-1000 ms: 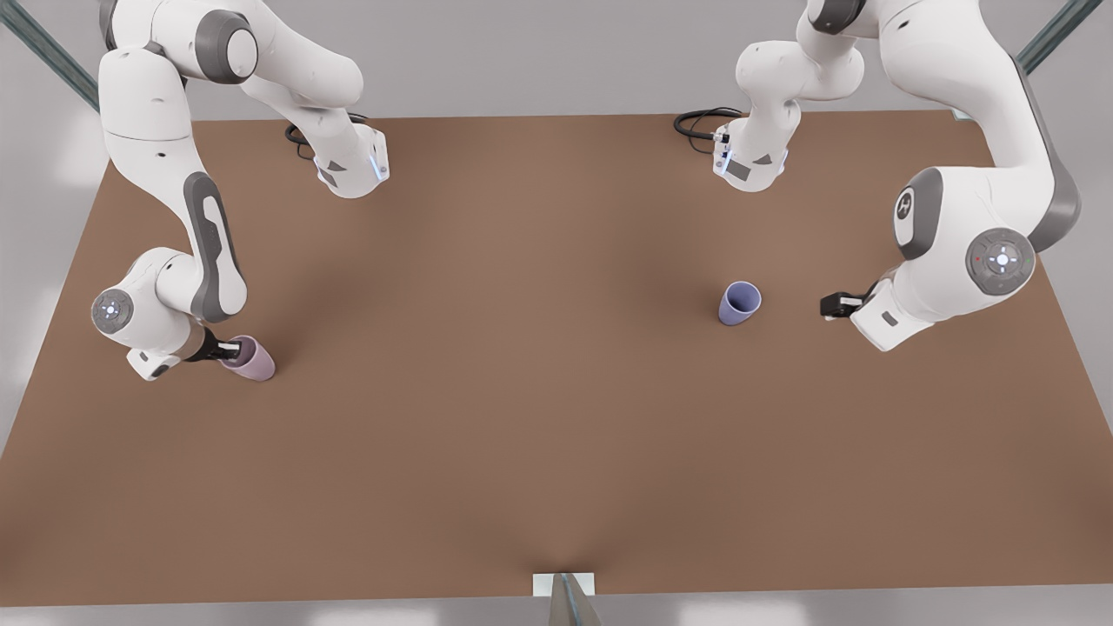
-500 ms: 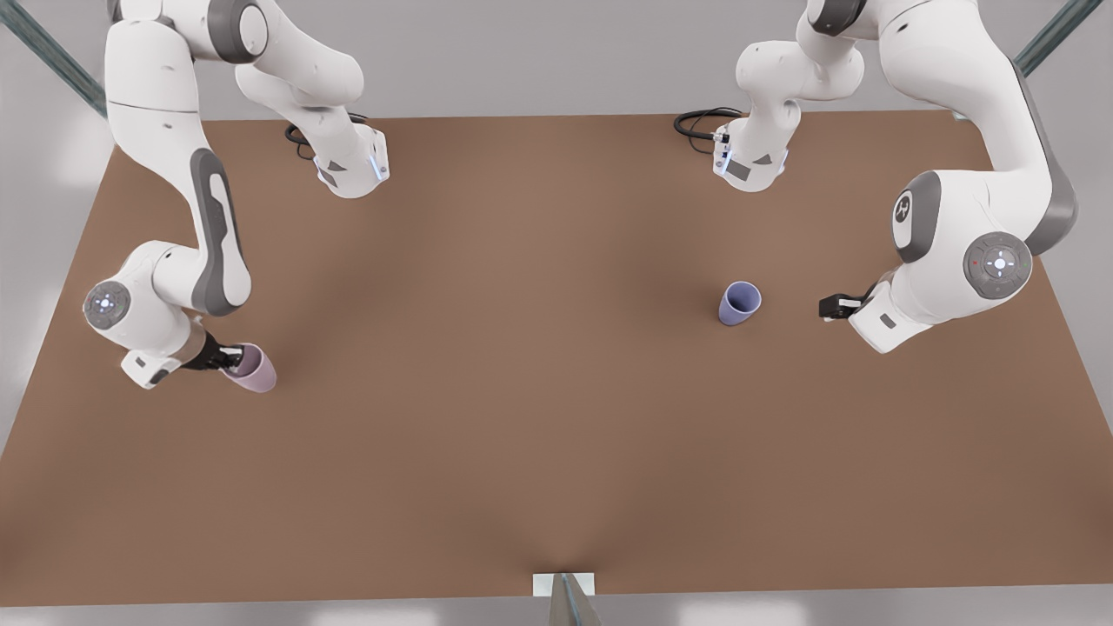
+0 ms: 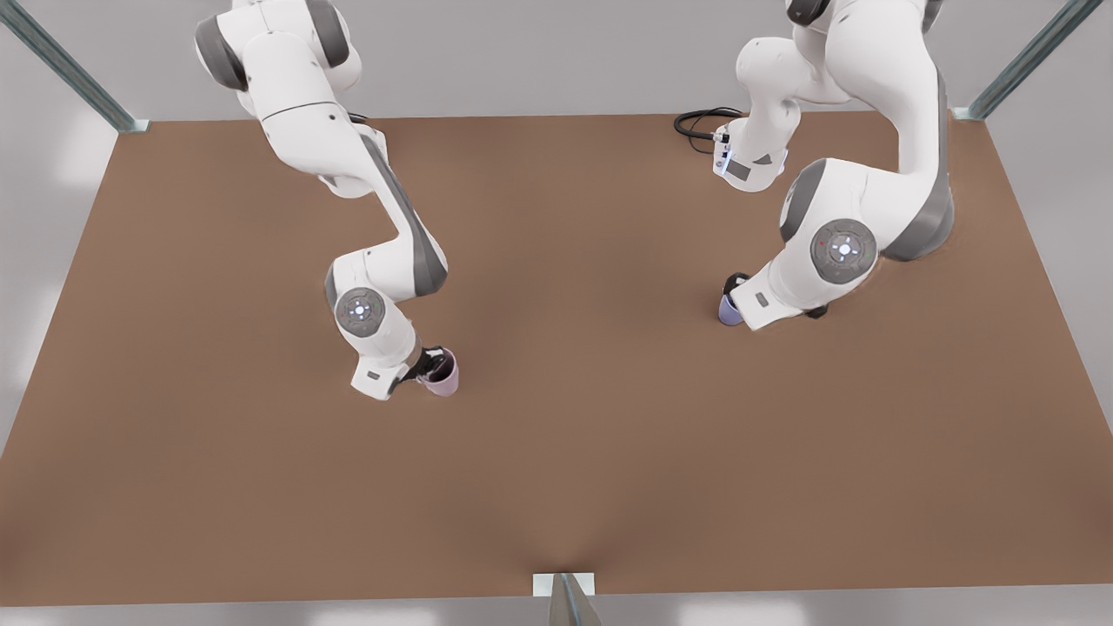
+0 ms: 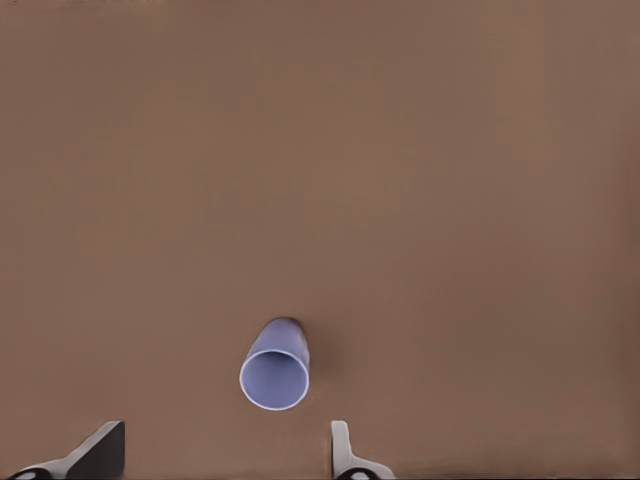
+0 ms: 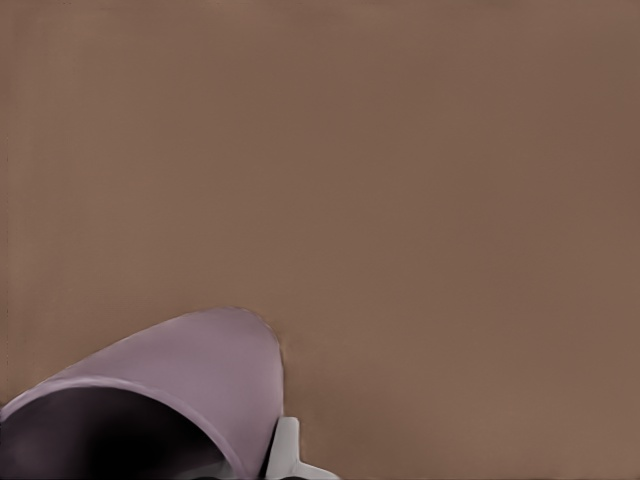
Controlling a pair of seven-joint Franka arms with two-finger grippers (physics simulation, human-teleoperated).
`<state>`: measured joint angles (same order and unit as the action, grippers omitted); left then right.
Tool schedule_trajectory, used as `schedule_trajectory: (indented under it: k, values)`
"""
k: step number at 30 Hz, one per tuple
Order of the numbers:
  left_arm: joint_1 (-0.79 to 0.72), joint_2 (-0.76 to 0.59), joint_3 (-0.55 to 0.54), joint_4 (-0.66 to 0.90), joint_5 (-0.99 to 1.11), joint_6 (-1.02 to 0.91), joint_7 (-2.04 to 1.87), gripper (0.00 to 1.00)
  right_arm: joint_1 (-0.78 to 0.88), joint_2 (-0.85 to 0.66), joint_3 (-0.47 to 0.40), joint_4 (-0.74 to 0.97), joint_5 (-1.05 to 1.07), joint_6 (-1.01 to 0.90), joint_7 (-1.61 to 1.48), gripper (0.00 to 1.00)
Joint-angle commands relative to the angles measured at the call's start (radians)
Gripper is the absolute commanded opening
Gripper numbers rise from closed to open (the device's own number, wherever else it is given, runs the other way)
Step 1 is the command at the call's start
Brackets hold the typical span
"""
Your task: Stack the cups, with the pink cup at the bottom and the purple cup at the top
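The pink cup (image 3: 442, 374) sits left of centre in the front view, in the lower half of the brown table (image 3: 574, 452), clamped at its rim by the right gripper (image 3: 428, 363); in the right wrist view the pink cup (image 5: 190, 390) has one finger (image 5: 285, 450) against its outer wall. The purple cup (image 3: 729, 310) stands upright at centre right of the front view. The left gripper (image 3: 737, 287) hovers directly above it, fingers (image 4: 345, 450) spread wide but still well above the purple cup (image 4: 275, 365).
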<state>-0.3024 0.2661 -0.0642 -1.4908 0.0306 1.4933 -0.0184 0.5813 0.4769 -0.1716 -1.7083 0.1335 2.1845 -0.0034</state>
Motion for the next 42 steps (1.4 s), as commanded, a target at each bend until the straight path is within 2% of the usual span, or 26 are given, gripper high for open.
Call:
schedule_trajectory:
  k: [1, 2, 3, 4, 8, 12, 15, 19, 23, 24, 25, 31, 38, 40, 42]
  values:
    - [-0.024, 0.004, -0.008, -0.026, -0.034, -0.021, -0.229, 1.00, 0.040, 0.048, 0.001, 0.078, 0.012, -0.077, 0.641, 0.21]
    - [-0.026, -0.033, -0.011, -0.104, -0.035, 0.036, -0.227, 1.00, 0.052, 0.072, 0.017, 0.116, 0.009, -0.091, 0.692, 0.21]
    - [-0.026, -0.113, -0.011, -0.282, -0.035, 0.198, -0.225, 1.00, 0.051, 0.081, 0.035, 0.133, 0.008, -0.092, 0.723, 0.21]
    - [-0.026, -0.134, -0.011, -0.376, -0.034, 0.303, -0.219, 1.00, 0.057, 0.084, 0.041, 0.142, 0.009, -0.092, 0.757, 0.21]
    - [-0.007, -0.156, -0.002, -0.569, -0.035, 0.505, -0.212, 1.00, 0.180, 0.138, 0.034, 0.177, 0.035, -0.083, 0.835, 0.21]
    - [0.094, -0.163, 0.003, -0.652, -0.029, 0.556, -0.075, 1.00, 0.216, 0.187, 0.038, 0.222, 0.040, -0.071, 0.895, 0.21]
    - [0.111, -0.186, 0.017, -0.792, -0.026, 0.732, -0.058, 1.00, 0.233, 0.216, 0.040, 0.220, 0.060, -0.038, 0.893, 0.21]
    - [0.111, -0.192, 0.017, -0.898, -0.026, 0.745, -0.052, 1.00, 0.244, 0.253, 0.041, 0.214, 0.120, -0.003, 0.876, 0.21]
    - [0.118, -0.200, 0.040, -0.928, -0.023, 0.742, -0.051, 1.00, 0.247, 0.258, 0.041, 0.213, 0.121, 0.012, 0.884, 0.21]
    - [0.123, -0.200, 0.047, -0.928, -0.023, 0.743, -0.049, 1.00, 0.247, 0.259, 0.041, 0.213, 0.123, 0.012, 0.885, 0.44]
    - [0.131, -0.200, 0.058, -0.928, -0.023, 0.745, -0.049, 1.00, 0.247, 0.258, 0.040, 0.211, 0.121, 0.012, 0.878, 1.00]
    - [0.138, -0.200, 0.066, -0.967, -0.021, 0.756, -0.046, 1.00, 0.258, 0.243, 0.035, 0.213, 0.124, 0.012, 0.875, 1.00]
    - [0.147, -0.192, 0.064, -0.990, -0.023, 0.831, -0.048, 1.00, 0.242, 0.140, 0.004, 0.213, 0.172, -0.012, 0.876, 1.00]
    - [0.147, -0.192, 0.064, -0.990, -0.023, 0.840, -0.048, 1.00, 0.168, 0.083, -0.021, 0.210, 0.169, -0.124, 0.719, 1.00]
    - [0.147, -0.192, 0.064, -0.990, -0.023, 0.843, -0.048, 1.00, 0.005, -0.012, -0.057, 0.213, 0.121, -0.301, 0.319, 1.00]
